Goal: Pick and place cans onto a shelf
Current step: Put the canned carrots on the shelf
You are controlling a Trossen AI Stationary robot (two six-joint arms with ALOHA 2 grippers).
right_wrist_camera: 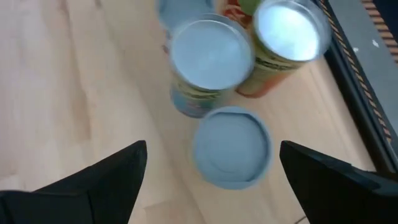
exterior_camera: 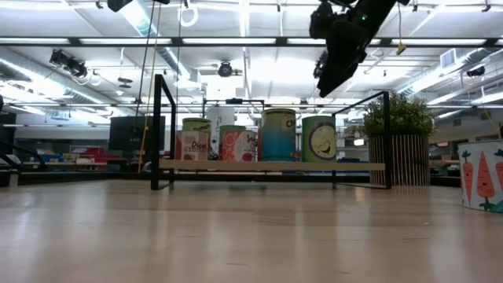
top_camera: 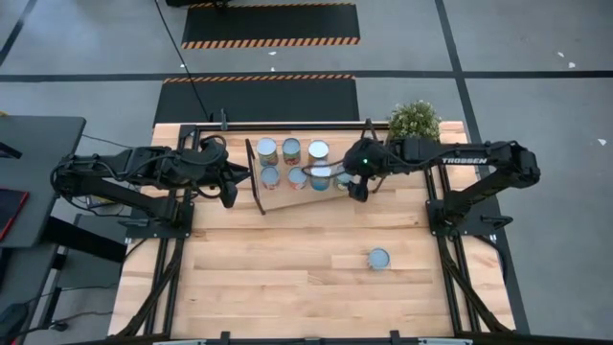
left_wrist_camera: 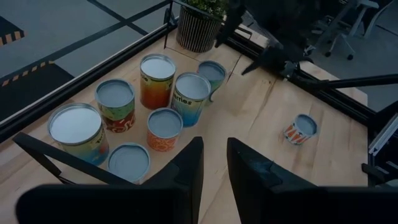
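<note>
Several cans (top_camera: 291,150) stand upright on the slanted light-wood shelf (top_camera: 287,197) at the table's far middle; they also show in the low view (exterior_camera: 278,135) and the left wrist view (left_wrist_camera: 157,81). One more can (top_camera: 379,259) stands alone on the table at the near right, and it shows at the low view's right edge (exterior_camera: 482,176). My right gripper (top_camera: 358,189) is open and empty, high above the shelf's right end (exterior_camera: 330,82), over a blue-grey-topped can (right_wrist_camera: 231,147). My left gripper (top_camera: 230,192) hovers left of the shelf, its fingers (left_wrist_camera: 214,174) a little apart and empty.
A potted green plant (top_camera: 414,120) stands at the far right corner, just behind the shelf's right end. The shelf's black rod frames (exterior_camera: 161,130) rise at both ends. Mostly bare tabletop (top_camera: 278,268) lies between the shelf and the near edge.
</note>
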